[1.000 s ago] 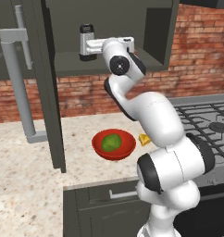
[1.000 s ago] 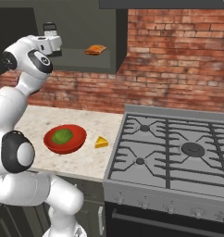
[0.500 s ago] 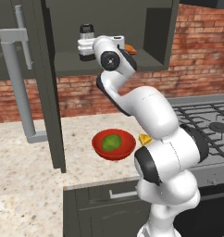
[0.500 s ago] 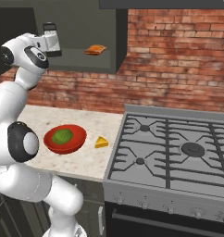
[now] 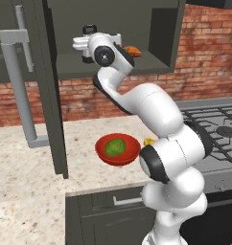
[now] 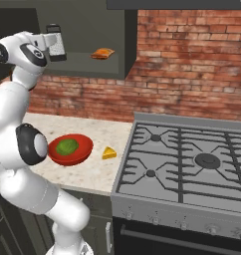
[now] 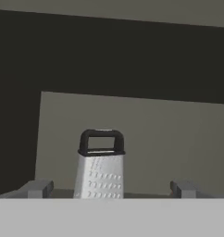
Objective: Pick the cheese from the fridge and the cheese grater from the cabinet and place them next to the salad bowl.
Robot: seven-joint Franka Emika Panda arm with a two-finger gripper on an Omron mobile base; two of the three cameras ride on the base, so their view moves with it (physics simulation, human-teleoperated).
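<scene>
flat even rendered light, sharp, dim cabinet (image 5: 113, 33)

grater (image 7: 99, 167): base cut off by the hand view's lower band
cheese (image 5: 149, 141): mostly hidden behind the arm (left base view)
fingertips (image 7: 38, 188): only stubs show

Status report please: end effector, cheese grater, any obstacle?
End effector open, level with cheese grater in cabinet. Grater upright between fingers, not gripped. Cheese already beside salad bowl. No obstacle seen.
</scene>
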